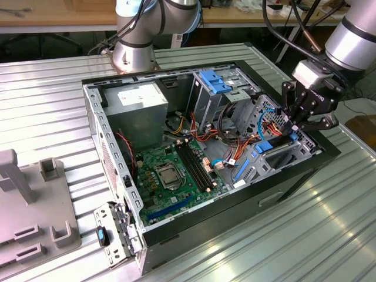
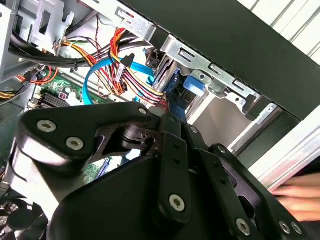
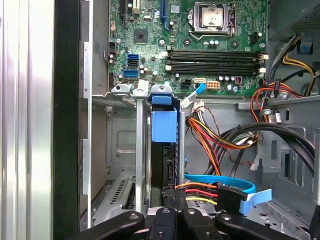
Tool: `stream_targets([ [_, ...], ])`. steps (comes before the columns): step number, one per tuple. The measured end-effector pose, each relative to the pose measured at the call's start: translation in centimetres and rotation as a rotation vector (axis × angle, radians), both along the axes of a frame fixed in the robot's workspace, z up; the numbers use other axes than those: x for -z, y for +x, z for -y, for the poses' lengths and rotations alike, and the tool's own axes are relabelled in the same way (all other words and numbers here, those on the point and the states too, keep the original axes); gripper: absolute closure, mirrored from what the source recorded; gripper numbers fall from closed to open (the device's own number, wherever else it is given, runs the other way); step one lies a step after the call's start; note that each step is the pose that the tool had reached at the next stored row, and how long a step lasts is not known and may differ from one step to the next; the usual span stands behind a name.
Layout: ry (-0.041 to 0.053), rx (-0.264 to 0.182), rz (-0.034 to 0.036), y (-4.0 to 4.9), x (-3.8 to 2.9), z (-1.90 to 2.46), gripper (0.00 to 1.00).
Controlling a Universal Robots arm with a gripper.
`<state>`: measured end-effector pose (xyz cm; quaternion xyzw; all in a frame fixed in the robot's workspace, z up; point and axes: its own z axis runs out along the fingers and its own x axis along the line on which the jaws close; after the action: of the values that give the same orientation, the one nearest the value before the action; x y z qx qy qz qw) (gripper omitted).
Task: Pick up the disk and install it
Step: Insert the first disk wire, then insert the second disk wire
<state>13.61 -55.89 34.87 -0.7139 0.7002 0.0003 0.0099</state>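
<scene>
The disk (image 3: 164, 127) stands edge-on in the drive bay of the open computer case (image 1: 100, 126), its bright blue carrier tab up and its dark body below. In the exterior view the disk (image 1: 264, 146) sits low in the bay at the case's right end. My gripper (image 1: 292, 125) hangs over that bay from the right. Both wrist views show the black fingers (image 3: 165, 216) drawn close together at the disk's (image 2: 176, 85) near edge, so the gripper (image 3: 172, 212) appears nearly shut. The linkage hides any contact.
Red, yellow and orange power wires (image 3: 210, 135) and a blue data cable (image 3: 225, 181) crowd the bay's side. The motherboard (image 1: 170, 170), power supply (image 1: 138, 97) and a light-blue bracket (image 1: 214, 81) fill the case. A grey fixture (image 1: 29, 200) stands at the exterior view's left. A blurred hand (image 2: 295, 200) is near the case.
</scene>
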Motion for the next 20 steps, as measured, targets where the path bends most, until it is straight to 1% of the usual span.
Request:
stream_targets([
  [1,0.0,0.0,0.0,0.0,0.0,0.0,0.89],
  [13,-0.0001,0.0,0.0,-0.01,-0.07,0.01,0.89],
  [14,0.0012,0.0,0.0,-0.11,-0.42,0.01,0.89],
  [15,0.0031,0.0,0.0,-0.17,-0.98,0.01,0.89],
  [20,0.0032,0.0,0.0,-0.22,-2.87,0.01,0.89],
])
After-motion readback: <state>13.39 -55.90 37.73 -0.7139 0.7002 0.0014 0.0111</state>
